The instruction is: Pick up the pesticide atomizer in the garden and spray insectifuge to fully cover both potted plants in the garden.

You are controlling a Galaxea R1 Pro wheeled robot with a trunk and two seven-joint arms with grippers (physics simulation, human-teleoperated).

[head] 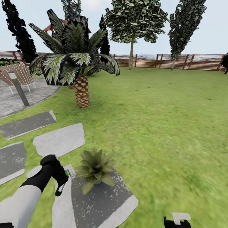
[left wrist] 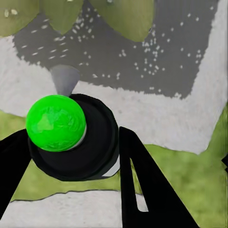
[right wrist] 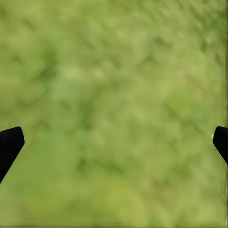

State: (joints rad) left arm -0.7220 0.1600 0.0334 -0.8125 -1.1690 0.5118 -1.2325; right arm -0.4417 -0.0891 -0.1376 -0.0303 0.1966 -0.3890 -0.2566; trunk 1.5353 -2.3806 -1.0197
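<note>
My left gripper [head: 60,185] is shut on the pesticide atomizer [head: 66,174], a small black cylinder whose tip shows bright green here. The left wrist view has the atomizer [left wrist: 71,135] end-on between the two black fingers [left wrist: 142,185], over a grey stone. One potted plant [head: 95,166], a low rosette of pointed green leaves in a small grey pot, stands on a stepping stone [head: 104,202] just right of that gripper. Its leaves [left wrist: 126,16] lie just ahead of the atomizer. My right gripper [right wrist: 114,142] is open over bare grass, and its top [head: 177,221] shows at the head view's lower edge.
A palm [head: 80,91] with a scaly brown trunk stands further out on the lawn. More stepping stones [head: 58,139] and a paved patio [head: 19,98] with a chair and lamp post lie to the left. A wooden fence [head: 177,61] and trees close the back.
</note>
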